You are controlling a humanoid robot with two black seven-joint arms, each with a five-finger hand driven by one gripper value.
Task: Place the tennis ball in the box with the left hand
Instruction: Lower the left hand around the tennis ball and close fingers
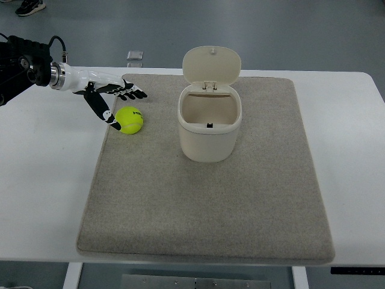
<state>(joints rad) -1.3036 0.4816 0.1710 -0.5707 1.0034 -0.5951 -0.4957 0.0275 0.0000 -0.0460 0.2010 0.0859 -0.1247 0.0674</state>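
White surface (pixel 42 180) carries a beige mat (pixel 204 223); left hand (pixel 111 99), fingers spread, nears the tennis ball (pixel 129 120), whose dark print seems unreadable, beside the open box (pixel 209 129).

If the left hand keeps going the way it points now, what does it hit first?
Likely the tennis ball: the left hand points right and toward the camera, its open fingers at the ball's left side. Whether they touch it is unclear.

fuzzy felt tennis ball (pixel 129 119), smooth plastic box (pixel 209 129), rough carpet mat (pixel 204 205)
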